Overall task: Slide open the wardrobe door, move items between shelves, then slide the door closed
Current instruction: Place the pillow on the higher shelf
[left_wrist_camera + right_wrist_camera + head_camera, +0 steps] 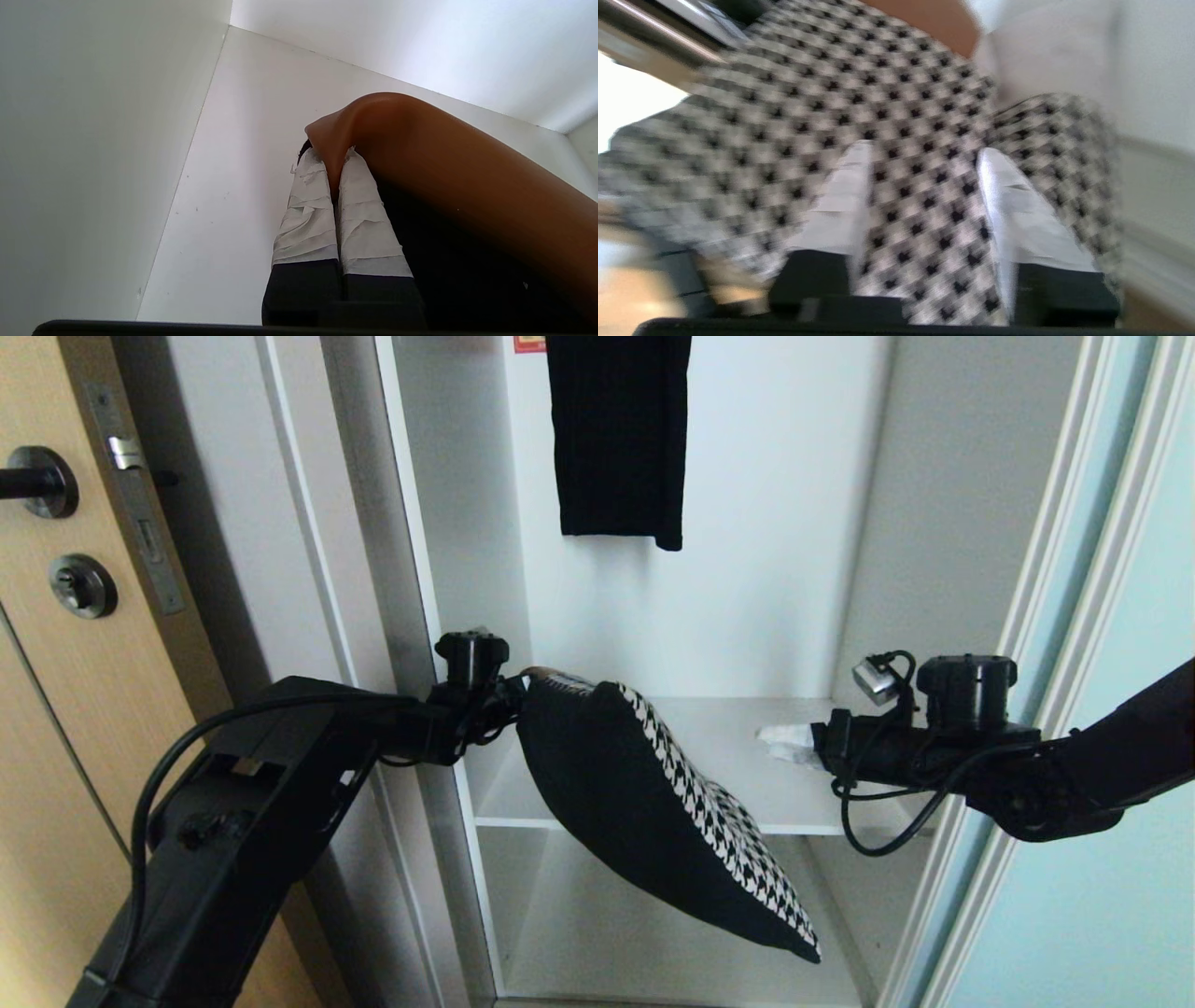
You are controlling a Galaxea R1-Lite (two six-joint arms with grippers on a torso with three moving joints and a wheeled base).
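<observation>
Setting: an open white laminate wardrobe compartment, its frosted pale aqua sliding wardrobe door (1120, 728) pushed away to the right, a tan wooden door with a dark lever handle (56, 644) at far left, and a long narrow black garment (618, 434) hanging at the back.

Cushion: the cushion, black with a houndstooth face and a rust-brown piece (653, 803), hangs in front of the flat white upper shelf (747, 747), clear of both boards.

Long axis: it slopes from its upper left corner down to the lower right (a steep diagonal, sagging over the lower compartment).

Left gripper (513, 695): pressed together, pinching the rust-brown corner at the cushion's top left; the left wrist view shows both taped fingers (308, 219) nipping the fabric.

Right gripper (780, 744): taped fingers spread, holding nothing, just right of the cushion over the shelf's right part.

Which way: the cushion lies left of the right gripper, its houndstooth face turned towards it.

Nearer arm: the left carries all the weight; I judge the right best placed to catch the drooping lower end.
</observation>
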